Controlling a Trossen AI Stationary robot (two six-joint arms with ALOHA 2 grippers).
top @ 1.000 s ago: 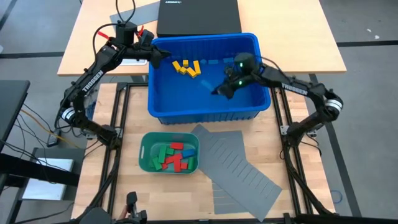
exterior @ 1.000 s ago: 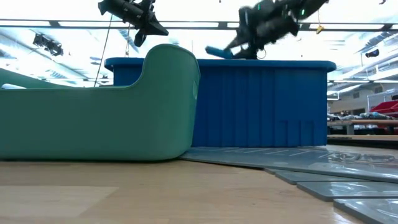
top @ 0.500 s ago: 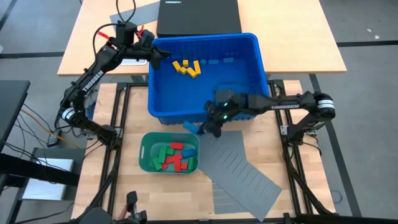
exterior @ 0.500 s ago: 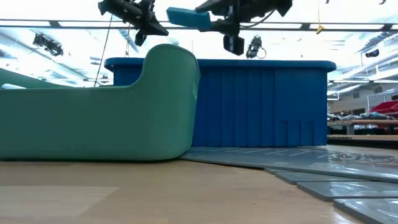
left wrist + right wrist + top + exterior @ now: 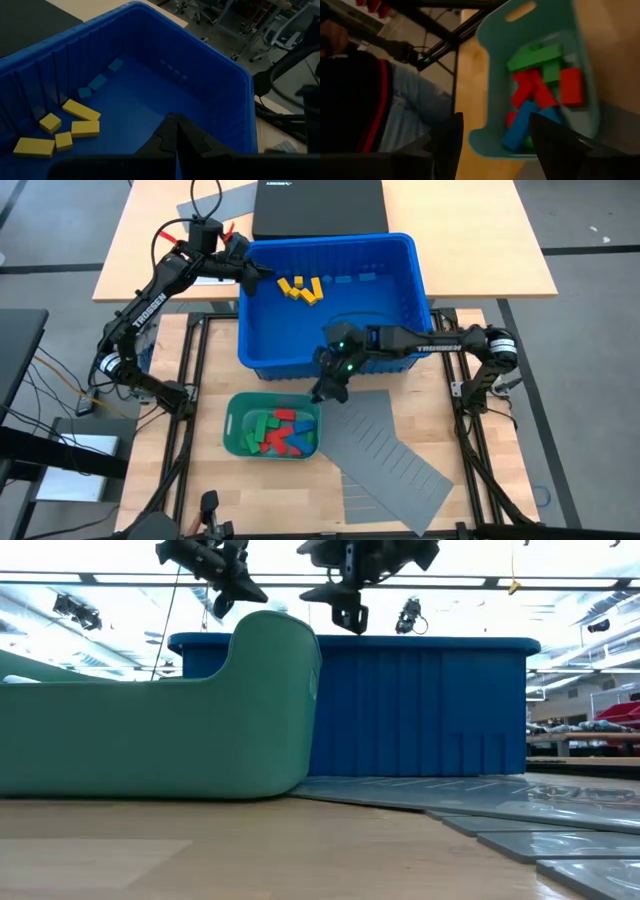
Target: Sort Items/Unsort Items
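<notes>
The left gripper (image 5: 262,277), fingers pressed shut on nothing, hangs over the left rim of the ribbed blue plastic bin (image 5: 420,290). Inside the bin lie five yellow blocks (image 5: 80,111) in a loose cluster and three blue blocks (image 5: 97,82) in a row beside them. In front of the bin sits the smooth oblong teal tray (image 5: 232,420), holding a jumble of red, green and blue blocks (image 5: 283,430). The right gripper (image 5: 322,391) hovers over the tray's right end, fingers spread and empty, beside the flat grey slotted sheet (image 5: 390,455)
</notes>
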